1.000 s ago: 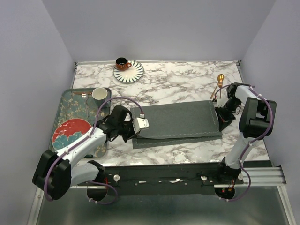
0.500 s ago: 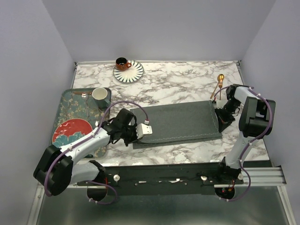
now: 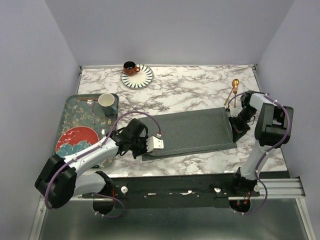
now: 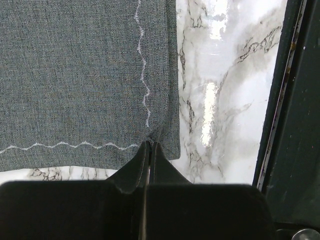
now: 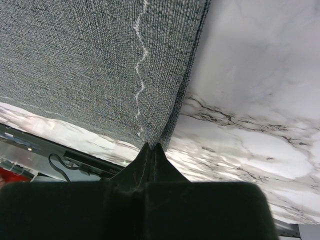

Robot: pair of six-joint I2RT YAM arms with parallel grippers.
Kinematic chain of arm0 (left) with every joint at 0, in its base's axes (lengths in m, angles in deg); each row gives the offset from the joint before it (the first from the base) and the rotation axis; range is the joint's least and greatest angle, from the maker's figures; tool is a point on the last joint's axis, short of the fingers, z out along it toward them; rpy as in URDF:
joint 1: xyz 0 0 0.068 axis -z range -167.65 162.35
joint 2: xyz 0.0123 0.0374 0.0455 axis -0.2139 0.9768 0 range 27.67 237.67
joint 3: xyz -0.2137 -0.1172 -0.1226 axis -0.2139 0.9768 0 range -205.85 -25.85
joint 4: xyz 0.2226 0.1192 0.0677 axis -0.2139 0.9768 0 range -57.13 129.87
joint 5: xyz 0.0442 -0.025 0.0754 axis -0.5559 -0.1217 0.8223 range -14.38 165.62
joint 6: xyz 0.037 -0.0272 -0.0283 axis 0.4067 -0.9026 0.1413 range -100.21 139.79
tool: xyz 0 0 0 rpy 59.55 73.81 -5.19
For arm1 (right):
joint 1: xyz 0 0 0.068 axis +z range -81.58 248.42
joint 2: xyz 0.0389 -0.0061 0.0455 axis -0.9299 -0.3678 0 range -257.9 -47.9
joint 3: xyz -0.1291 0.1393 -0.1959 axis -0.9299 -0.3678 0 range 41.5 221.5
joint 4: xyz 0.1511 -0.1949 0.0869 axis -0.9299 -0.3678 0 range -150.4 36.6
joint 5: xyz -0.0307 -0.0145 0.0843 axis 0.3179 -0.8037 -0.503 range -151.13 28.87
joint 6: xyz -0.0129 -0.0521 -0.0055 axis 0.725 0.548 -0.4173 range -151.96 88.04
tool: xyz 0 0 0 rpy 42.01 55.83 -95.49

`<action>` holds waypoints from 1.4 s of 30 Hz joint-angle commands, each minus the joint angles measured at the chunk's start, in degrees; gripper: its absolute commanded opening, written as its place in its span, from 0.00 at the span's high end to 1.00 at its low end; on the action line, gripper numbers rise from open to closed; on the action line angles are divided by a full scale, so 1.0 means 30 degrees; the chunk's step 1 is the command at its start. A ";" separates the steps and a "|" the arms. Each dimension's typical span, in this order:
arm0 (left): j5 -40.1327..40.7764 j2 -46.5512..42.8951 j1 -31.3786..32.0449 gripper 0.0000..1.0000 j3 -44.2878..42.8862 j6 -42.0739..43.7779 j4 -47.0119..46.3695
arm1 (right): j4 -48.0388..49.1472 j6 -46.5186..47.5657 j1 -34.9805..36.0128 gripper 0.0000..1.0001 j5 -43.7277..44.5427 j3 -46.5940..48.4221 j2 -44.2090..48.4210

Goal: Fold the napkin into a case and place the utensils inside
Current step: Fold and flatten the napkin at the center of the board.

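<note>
The napkin [image 3: 192,131] is a dark grey cloth, folded into a wide rectangle across the middle of the marble table [image 3: 200,90]. My left gripper [image 3: 148,150] is shut on its near left corner; in the left wrist view the fingertips [image 4: 150,146] pinch the hem beside the stitching. On the cloth's right edge my right gripper [image 3: 234,130] is shut, and its tips [image 5: 151,146] grip the doubled edge of the napkin [image 5: 100,60]. The gold utensils [image 3: 232,91] lie together at the far right, just behind the right gripper.
An orange cup on a striped saucer [image 3: 137,76] stands at the far edge. A patterned tray [image 3: 75,112] at the left holds a pale mug [image 3: 106,101] and a red plate [image 3: 75,140]. The table's black front rail [image 4: 295,125] runs close to the left gripper.
My left gripper has pulled the napkin's left corner toward the near edge, so the upper layer now covers more of the lower strip that showed before. The right gripper has hardly moved.
</note>
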 commanded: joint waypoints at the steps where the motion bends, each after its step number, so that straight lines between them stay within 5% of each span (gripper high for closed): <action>1: 0.0553 -0.0325 0.0278 1.00 0.0051 0.0465 0.0928 | 0.0171 0.0345 -0.0148 0.99 0.0440 0.0006 0.0035; 42: 0.0172 -0.0061 0.1274 1.00 -0.0536 0.0933 0.2217 | -0.0152 0.0580 -0.0148 0.99 0.0322 0.0125 0.0182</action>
